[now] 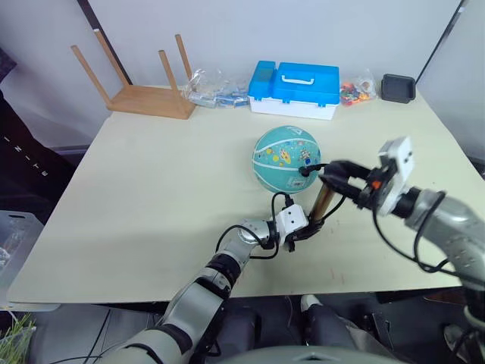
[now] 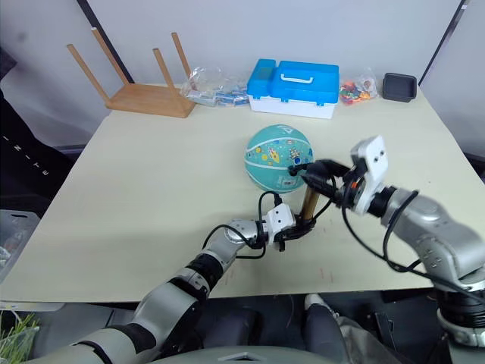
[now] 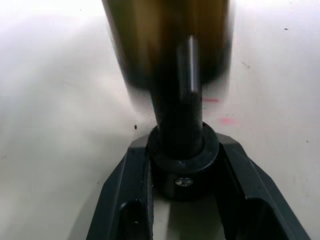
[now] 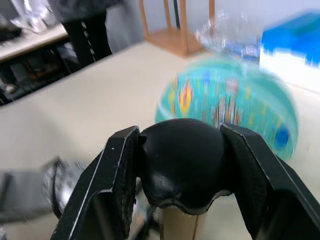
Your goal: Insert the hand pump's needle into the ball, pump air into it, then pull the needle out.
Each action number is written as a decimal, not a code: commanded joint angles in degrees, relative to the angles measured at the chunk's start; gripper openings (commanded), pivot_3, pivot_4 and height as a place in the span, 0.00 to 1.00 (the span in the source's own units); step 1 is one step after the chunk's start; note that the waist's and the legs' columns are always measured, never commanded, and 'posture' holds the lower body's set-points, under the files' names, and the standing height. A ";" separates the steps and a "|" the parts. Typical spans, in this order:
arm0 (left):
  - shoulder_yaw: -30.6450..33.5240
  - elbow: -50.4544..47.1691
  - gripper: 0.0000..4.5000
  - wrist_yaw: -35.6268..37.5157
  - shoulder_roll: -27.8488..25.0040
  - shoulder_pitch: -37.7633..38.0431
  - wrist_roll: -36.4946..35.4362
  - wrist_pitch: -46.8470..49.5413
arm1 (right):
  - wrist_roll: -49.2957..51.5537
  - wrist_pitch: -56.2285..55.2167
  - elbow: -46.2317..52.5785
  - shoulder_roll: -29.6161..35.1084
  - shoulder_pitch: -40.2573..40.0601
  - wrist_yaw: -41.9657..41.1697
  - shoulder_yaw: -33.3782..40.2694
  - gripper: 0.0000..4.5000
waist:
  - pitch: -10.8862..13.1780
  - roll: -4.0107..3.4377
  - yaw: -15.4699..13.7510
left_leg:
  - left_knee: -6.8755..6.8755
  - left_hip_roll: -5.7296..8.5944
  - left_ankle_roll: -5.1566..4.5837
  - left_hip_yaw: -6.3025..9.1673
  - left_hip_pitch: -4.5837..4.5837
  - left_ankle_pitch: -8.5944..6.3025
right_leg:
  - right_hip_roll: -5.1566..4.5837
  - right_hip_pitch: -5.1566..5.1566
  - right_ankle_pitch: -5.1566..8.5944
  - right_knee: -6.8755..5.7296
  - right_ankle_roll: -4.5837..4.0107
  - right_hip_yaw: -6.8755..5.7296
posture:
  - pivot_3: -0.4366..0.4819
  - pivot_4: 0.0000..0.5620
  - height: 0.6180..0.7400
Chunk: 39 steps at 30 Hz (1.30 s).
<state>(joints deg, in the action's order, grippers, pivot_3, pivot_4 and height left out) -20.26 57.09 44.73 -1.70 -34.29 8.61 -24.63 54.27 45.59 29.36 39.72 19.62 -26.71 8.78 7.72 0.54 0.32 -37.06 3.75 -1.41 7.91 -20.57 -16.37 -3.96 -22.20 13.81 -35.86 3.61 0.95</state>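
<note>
The teal ball (image 1: 284,158) rests on the table (image 1: 151,197) in front of the blue case. Just right of it the bronze hand pump (image 1: 322,202) stands tilted, held at both ends. My left gripper (image 1: 306,230) is shut on the pump's black lower end (image 3: 182,165) near the tabletop. Above, my right gripper (image 1: 336,177) is shut on the pump's rounded black top cap (image 4: 182,160). A thin black hose (image 1: 312,167) runs from the pump's lower end to a black fitting touching the ball's right side. The needle itself is too small to make out.
At the table's far edge stand a blue-and-white case (image 1: 297,88), an upturned wooden stool (image 1: 148,95), clear plastic bags (image 1: 206,87), a bag of colourful pieces (image 1: 356,91) and a black tray (image 1: 398,87). The left half of the table is otherwise bare.
</note>
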 commanded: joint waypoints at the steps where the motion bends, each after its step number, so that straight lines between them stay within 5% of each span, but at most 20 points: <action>1: -2.59 5.32 0.24 0.09 -2.07 4.60 3.95 3.08 | 11.18 1.44 4.96 4.16 7.28 3.72 10.78 0.46 | 0.00 0.00 -0.30 | -0.07 0.01 0.00 0.03 -0.22 0.00 | 0.00 -0.19 -0.03 -0.04 -0.04 -0.04 | 0.48 0.27 1.00; 6: -2.93 4.63 0.24 0.16 -1.91 5.01 3.88 3.06 | 19.66 3.72 4.35 9.36 10.64 6.44 14.34 0.46 | 0.05 0.08 -0.73 | -0.06 0.03 -0.01 0.00 -0.34 0.00 | -0.06 -0.29 -0.04 -0.04 -0.08 -0.01 | 0.48 0.27 1.00; 21: -2.49 2.51 0.24 0.11 -3.29 6.03 3.45 3.61 | -13.55 -9.07 -6.88 -1.59 -11.79 -3.77 -13.90 0.46 | -0.98 0.61 0.33 | 0.00 -0.05 -0.01 -0.06 0.05 -0.01 | 0.32 -0.05 0.04 -0.05 0.03 0.06 | 0.48 0.27 1.00; 24: -2.37 1.36 0.24 0.21 -3.94 6.82 3.19 3.89 | -17.93 -11.11 -8.77 -3.19 -13.28 -4.68 -16.59 0.46 | -0.99 0.71 0.69 | 0.36 -0.07 0.00 -0.17 0.79 -0.04 | 0.17 0.57 0.17 0.01 0.17 0.23 | 0.48 0.27 1.00; 31: -2.58 -1.88 0.24 0.61 -4.82 8.32 3.09 5.00 | -20.92 -14.46 -11.76 -5.66 -13.76 -7.34 -14.89 0.46 | -1.08 0.71 0.71 | 0.59 -0.37 0.03 -0.13 0.93 -0.02 | 0.42 0.56 0.29 0.01 -0.05 0.15 | 0.48 0.27 1.00; 39: -3.16 -0.76 0.24 0.06 -3.93 7.74 3.62 5.09 | -7.78 -7.48 -1.59 -4.26 -5.21 -4.57 -1.20 0.46 | -0.57 0.52 0.45 | 0.59 -0.32 0.05 -0.16 0.78 -0.03 | 0.32 0.44 0.27 0.01 -0.07 0.17 | 0.48 0.27 1.00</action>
<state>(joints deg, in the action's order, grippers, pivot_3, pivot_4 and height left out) -20.80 50.67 43.56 -3.61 -29.78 8.78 -22.36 41.50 36.07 24.14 34.22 11.30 -33.30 1.16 7.15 1.06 0.78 -36.47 3.45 -1.36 7.75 -19.82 -16.39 -3.65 -21.79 14.08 -35.84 3.54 1.12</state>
